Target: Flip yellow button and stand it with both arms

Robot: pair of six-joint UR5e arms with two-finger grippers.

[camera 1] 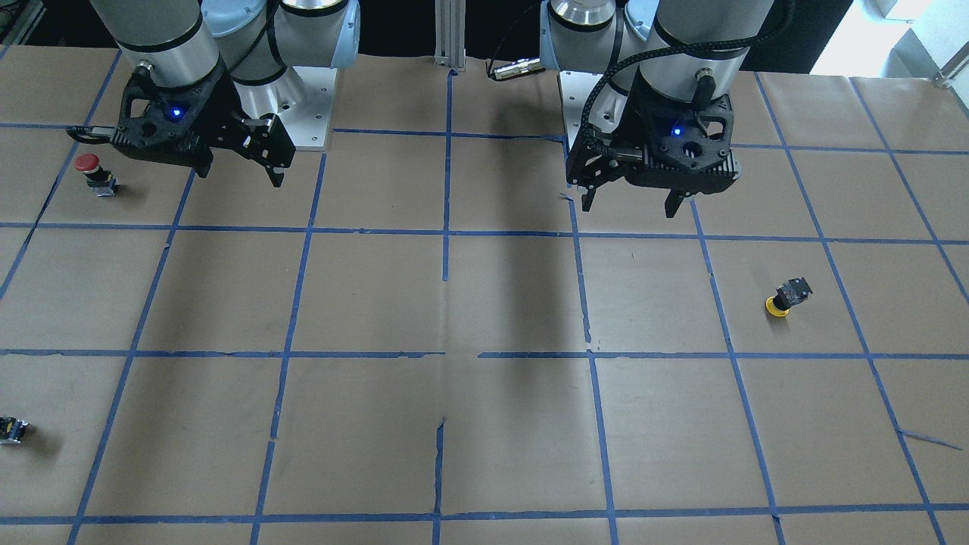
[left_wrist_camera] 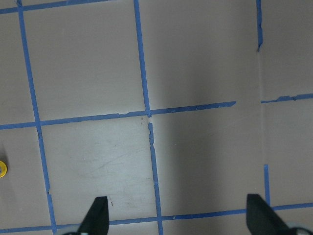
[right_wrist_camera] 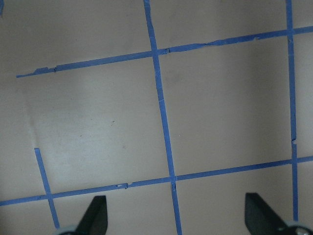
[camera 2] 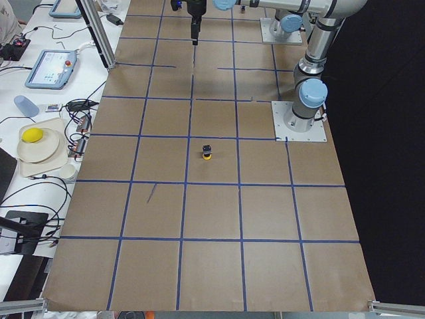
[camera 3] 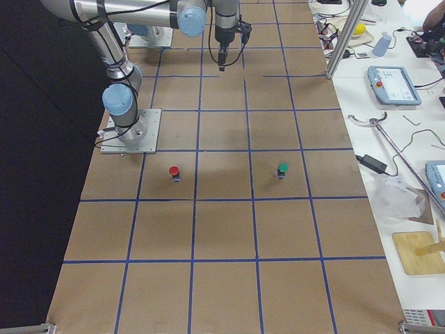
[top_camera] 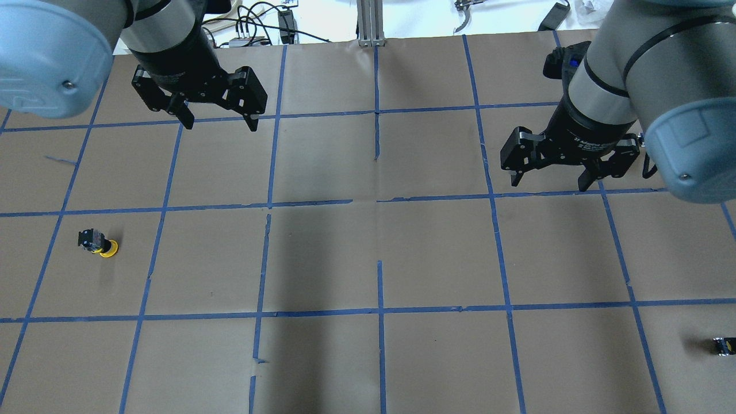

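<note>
The yellow button rests cap-down on the brown paper, its black base uppermost and leaning. It also shows in the overhead view, the exterior left view, and as a sliver of yellow cap at the left edge of the left wrist view. My left gripper is open and empty, raised well away from the button, farther from my base and toward the table's middle. My right gripper is open and empty over the other half of the table.
A red-capped button stands near the right gripper and also shows in the exterior right view. A small dark block sits near the table's right end, green-topped in the exterior right view. Benches with tablets and cables line the far side.
</note>
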